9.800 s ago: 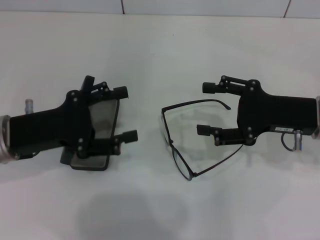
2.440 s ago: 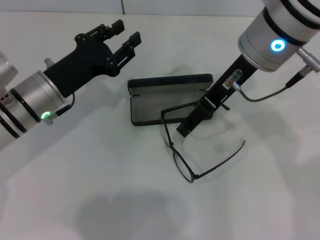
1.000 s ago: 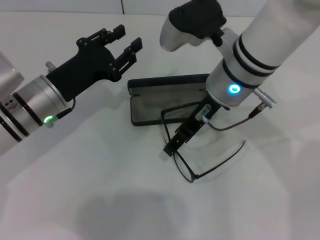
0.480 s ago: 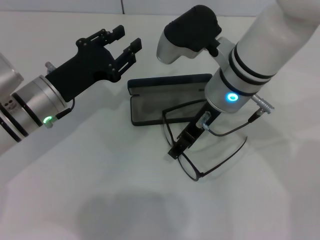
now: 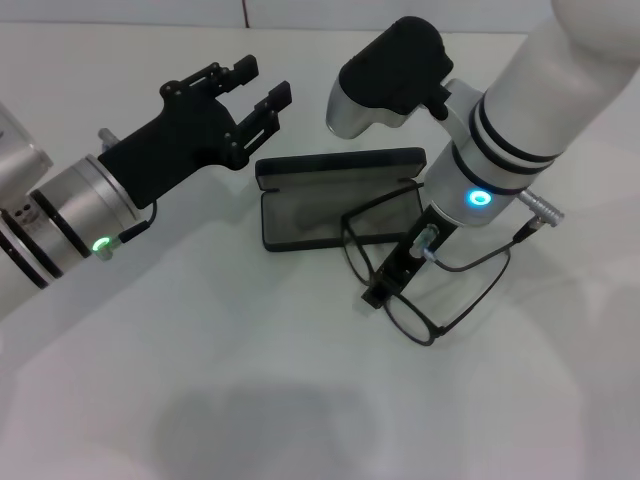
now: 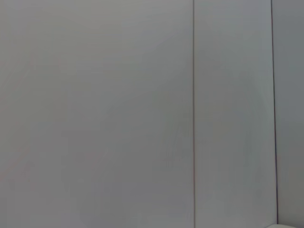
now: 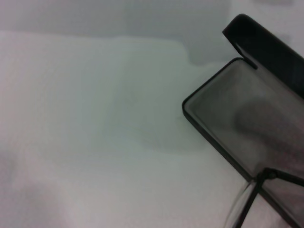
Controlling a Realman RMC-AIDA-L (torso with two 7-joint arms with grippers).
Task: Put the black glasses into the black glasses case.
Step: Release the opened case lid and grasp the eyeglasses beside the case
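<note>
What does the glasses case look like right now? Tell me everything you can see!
The black glasses case lies open on the white table. It is flat with rounded corners. Its lid stands up along the far edge, and the tray shows grey lining. One temple arm of the black glasses reaches over the tray's right part. The right claw is beside the case, on the glasses.

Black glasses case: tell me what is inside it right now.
The black glasses case lies open, showing bare grey lining. Only a corner of the black glasses overhangs its right end, with the right gripper closing on them. That corner and the arm hide part of that end.
</note>
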